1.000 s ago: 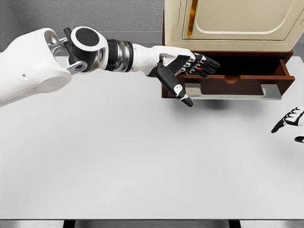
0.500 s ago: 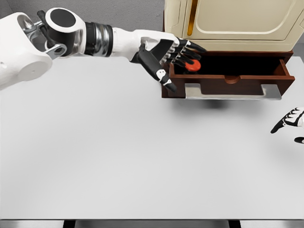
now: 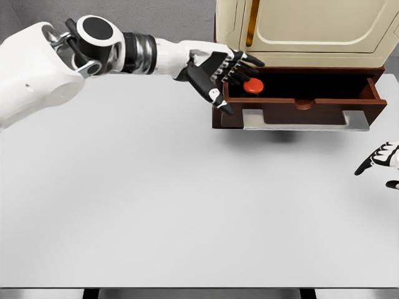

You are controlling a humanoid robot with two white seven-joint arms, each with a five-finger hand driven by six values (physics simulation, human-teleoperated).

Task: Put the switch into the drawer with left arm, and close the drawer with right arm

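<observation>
The switch (image 3: 252, 86), a red round button, lies inside the open brown drawer (image 3: 299, 103) at its left end. My left hand (image 3: 225, 73) hovers at the drawer's left corner, fingers spread, holding nothing; its fingertips (image 3: 249, 60) reach just above and left of the switch. The drawer stands pulled out from under the cream cabinet (image 3: 305, 31), with a grey handle (image 3: 304, 119) on its front. At the right edge, only the fingers of my right hand (image 3: 381, 160) show, relaxed and empty, low over the table.
A white table (image 3: 156, 199) fills most of the view. The cabinet with its drawer stands at the table's far right. A grey wall lies behind.
The left hand uncovered the switch, which still lies in the drawer, and drew back to the left and up. The right hand barely moved.
</observation>
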